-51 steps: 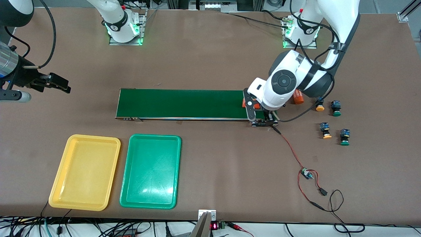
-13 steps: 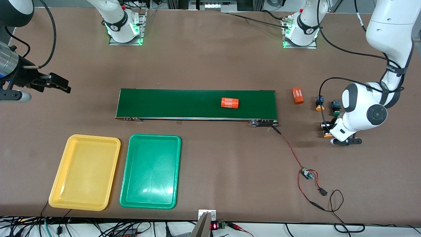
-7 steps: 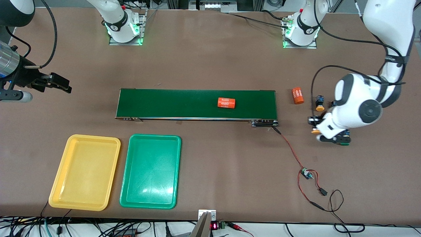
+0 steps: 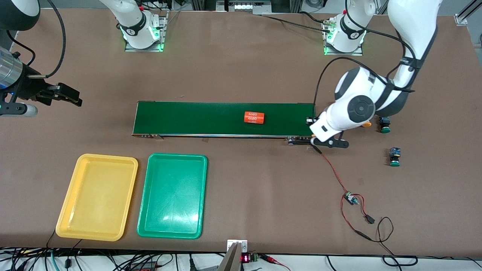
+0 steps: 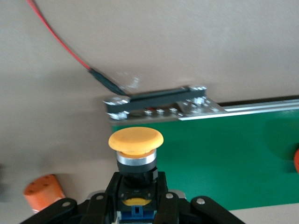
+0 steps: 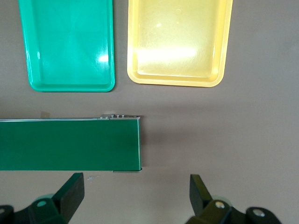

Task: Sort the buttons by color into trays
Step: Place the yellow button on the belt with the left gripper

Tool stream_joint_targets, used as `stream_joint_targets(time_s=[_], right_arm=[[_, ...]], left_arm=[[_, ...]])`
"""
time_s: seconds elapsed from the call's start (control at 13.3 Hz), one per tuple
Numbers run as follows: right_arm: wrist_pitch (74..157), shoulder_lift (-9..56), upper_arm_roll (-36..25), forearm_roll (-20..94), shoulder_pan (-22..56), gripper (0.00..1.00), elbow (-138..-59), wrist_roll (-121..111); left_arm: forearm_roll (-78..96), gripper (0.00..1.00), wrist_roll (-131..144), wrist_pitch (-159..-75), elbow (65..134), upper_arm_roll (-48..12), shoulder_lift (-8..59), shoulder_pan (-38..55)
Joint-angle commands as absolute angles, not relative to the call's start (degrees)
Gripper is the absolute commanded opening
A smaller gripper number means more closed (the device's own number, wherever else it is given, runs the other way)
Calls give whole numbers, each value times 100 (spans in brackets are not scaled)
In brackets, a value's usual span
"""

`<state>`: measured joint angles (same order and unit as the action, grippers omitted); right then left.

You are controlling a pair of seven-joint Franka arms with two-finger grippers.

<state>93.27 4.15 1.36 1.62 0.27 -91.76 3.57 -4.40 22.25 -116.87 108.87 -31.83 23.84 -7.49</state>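
Note:
My left gripper [image 4: 310,122] is over the conveyor belt's end toward the left arm. It is shut on an orange-yellow-capped button [image 5: 136,139], held by its black-and-blue body between the fingers [image 5: 161,189]. The second orange-yellow button [image 4: 367,124] is mostly hidden by the left arm. Two green-capped buttons [image 4: 384,124] [image 4: 394,156] stand on the table toward the left arm's end. The yellow tray [image 4: 97,196] and green tray [image 4: 172,195] lie side by side, empty, nearer the front camera than the belt. They also show in the right wrist view [image 6: 180,42] [image 6: 70,44]. My right gripper [image 4: 62,95] waits, open and empty.
A long dark-green conveyor belt [image 4: 196,118] carries an orange 4680 cylinder [image 4: 254,117]. A second orange cylinder [image 5: 44,192] lies on the table beside the belt's end. A red-and-black wire with a small board [image 4: 350,198] runs from the belt's end bracket [image 5: 154,105].
My left gripper took an orange-yellow button from the table beside the green ones and carried it to the belt's end. The cylinder on the belt moved toward the right arm's end.

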Motion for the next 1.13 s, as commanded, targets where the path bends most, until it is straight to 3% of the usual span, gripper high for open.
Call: stream_joint_targets(time_s=[0.0,0.23,0.38,0.45,0.53,0.6,0.83,1.05], right_arm=[[9316,369,132,211,18,100,-9220,115],[9316,369,132,229,18,100,-9220,114],[9316,369,132,229,26,100,-9220,123],[9316,369,132,229,18,100,-9228,123],[9316,369,132,229,9,100,-9220,106],[9308,369,132,229,-9,100,-9228,97],[9299,369,123,220,9,100,-9229,62],[9299,360,123,220,9,100,-9237,-61]], left_arm=[[-343,12,2705,-12048,11205,-3261,2373,-502],[-343,13,2742,-12962,11680,-3261,2417,-422],[-343,16,2821,-13034,11689,-3252,2513,-404],[-343,27,2865,-13121,11698,-3252,2531,-361],[-343,67,2952,-13139,11698,-3252,2549,-326],[-343,100,2979,-13131,11690,-3252,2531,-334],[-343,100,2979,-12965,11593,-3261,2409,-386],[-343,100,3198,-11862,10814,-3270,2215,-413]])
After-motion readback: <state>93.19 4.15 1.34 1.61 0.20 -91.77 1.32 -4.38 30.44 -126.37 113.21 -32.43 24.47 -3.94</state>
